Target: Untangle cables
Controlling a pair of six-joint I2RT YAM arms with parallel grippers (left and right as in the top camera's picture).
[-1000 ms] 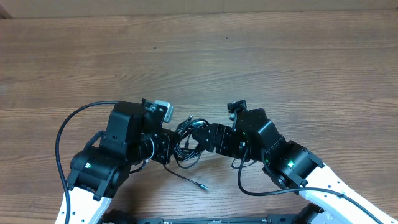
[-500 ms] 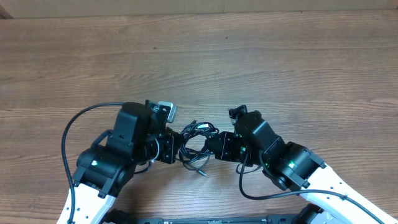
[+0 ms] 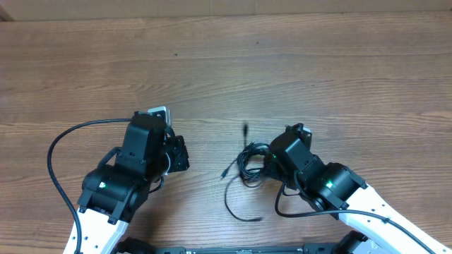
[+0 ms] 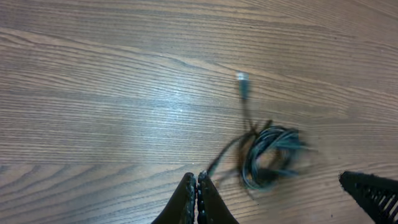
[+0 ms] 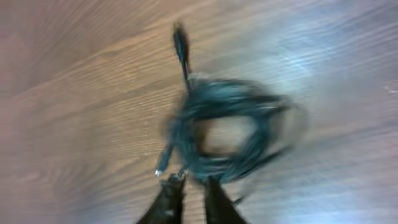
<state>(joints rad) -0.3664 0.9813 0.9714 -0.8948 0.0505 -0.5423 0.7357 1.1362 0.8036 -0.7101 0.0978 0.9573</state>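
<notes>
Right wrist: coiled cables (image 5: 214, 93) loose just beyond right fingers (image 5: 169, 198).

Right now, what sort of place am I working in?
Probably a robot lab or test bench, though no room shows: a bare wood-grain table, a left arm and a right arm reaching in from its near edge, and only a coil of thin black cables as work.

The table (image 3: 212, 70) lies open left of the cables (image 3: 248, 164) bunched at the right end effector (image 5: 188, 188).
</notes>
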